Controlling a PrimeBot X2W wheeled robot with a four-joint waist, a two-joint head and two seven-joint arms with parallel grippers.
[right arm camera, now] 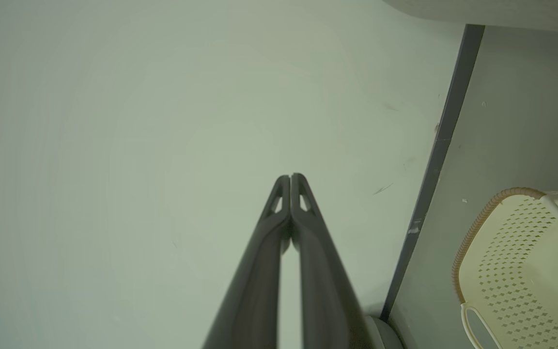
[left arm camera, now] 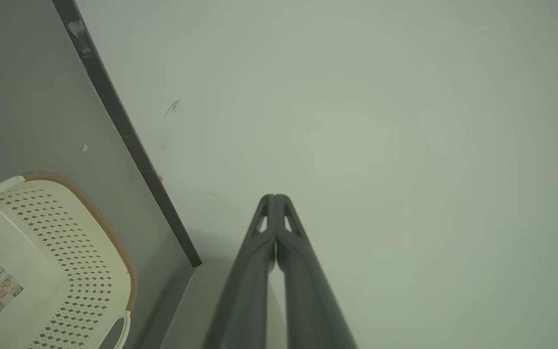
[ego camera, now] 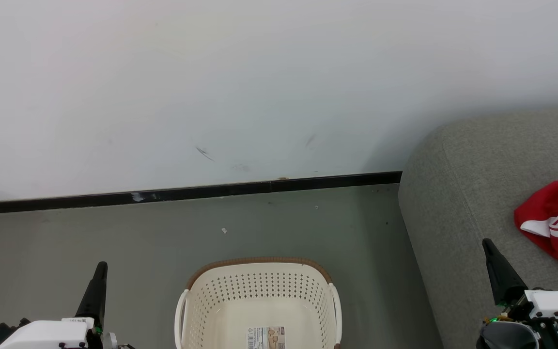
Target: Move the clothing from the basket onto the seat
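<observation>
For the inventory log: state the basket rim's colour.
Brown, woven-look; basket shows best in head view.

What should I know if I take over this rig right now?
Left tool: shut, empty.
Right tool: shut, empty.
Oval cream-white perforated plastic basket stands on the grey floor: the visible inside is bare except for a paper label; its near end is out of frame.
Red white-trimmed clothing lies on the large grey fabric sofa, cut off by the head view's right edge.
Done: nothing, apparently.
Left: check the basket's hidden near end; otherwise probably the transfer.
</observation>
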